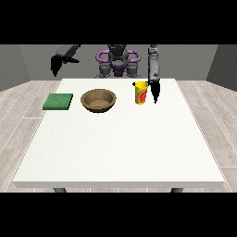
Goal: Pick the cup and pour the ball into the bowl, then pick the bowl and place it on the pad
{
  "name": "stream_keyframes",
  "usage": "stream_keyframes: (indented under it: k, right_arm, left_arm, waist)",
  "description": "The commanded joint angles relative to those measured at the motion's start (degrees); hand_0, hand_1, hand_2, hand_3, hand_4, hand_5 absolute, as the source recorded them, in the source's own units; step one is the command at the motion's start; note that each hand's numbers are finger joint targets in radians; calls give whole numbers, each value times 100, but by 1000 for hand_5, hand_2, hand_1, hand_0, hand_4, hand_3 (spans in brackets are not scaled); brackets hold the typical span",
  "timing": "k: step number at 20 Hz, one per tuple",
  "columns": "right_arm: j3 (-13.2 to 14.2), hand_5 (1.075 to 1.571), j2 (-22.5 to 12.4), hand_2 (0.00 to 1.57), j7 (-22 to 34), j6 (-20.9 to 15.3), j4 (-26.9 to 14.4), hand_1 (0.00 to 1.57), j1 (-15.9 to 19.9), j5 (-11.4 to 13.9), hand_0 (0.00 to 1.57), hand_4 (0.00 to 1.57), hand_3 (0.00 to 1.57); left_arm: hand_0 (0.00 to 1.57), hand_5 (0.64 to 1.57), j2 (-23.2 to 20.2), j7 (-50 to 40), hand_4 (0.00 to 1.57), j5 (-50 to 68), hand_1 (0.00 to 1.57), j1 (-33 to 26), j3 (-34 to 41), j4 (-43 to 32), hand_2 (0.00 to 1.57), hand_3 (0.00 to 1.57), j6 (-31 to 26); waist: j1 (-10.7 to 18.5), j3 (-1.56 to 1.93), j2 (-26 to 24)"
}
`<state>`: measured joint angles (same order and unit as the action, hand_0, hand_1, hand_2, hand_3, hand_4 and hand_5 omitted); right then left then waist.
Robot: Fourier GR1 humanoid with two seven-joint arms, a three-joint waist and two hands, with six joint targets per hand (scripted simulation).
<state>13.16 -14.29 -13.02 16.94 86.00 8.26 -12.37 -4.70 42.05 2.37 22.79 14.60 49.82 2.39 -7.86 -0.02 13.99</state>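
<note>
Hand (155, 92) just beside upright cup (140, 93)

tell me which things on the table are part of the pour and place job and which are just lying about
Part of the job:
- yellow cup, beside the hand at the view's right
- wooden bowl, mid-table
- green pad, left of the bowl
- the ball: not visible, perhaps inside the cup

Just lying about:
- nothing else lies on the white table

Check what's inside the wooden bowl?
The wooden bowl shows only its bare brown inside; no ball there. The yellow cup stands upright beside it, and its wall hides whatever it contains.
</note>
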Motion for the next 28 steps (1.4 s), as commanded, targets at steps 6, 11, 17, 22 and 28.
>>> stream_keyframes:
  k: [6, 11, 17, 22, 28]
  right_arm:
    - [145, 1571, -202, 0, -144, 175, -264, 0, 280, -10, 0, 0, 0]
    - [-41, 1571, 84, 0, -230, -3, -132, 0, 46, 177, 0, 0, 0]
    - [320, 1570, -397, 0, -179, 297, -138, 0, 380, -143, 0, 0, 0]
    - [223, 1570, -342, 0, 186, 311, -212, 0, 106, -132, 0, 0, 0]
    - [195, 1569, -225, 0, 319, 104, -933, 0, 6, 88, 0, 0, 0]
  left_arm:
    - [0, 1523, -103, 793, 0, 52, 0, 836, 203, -1368, 0, 0, 190]
    - [0, 1320, 120, 937, 763, 19, 0, 924, 200, -1705, 0, 0, 573]
    - [1323, 1246, 175, 1638, 1468, -877, 1323, 521, -79, -1612, 1571, 1571, 2149]
    - [1316, 1256, 140, 881, 1496, -1152, 1316, 591, -348, -1663, 1571, 1571, 2257]
    - [1436, 1321, -1428, -1098, 1571, -2278, 1436, 1184, -1005, -1523, 1571, 1571, 2248]
  waist:
    - [-74, -1, 281]
    - [-196, -1, 213]
    - [-439, -1, 611]
    - [-311, 0, -276]
    - [139, 29, -1243]
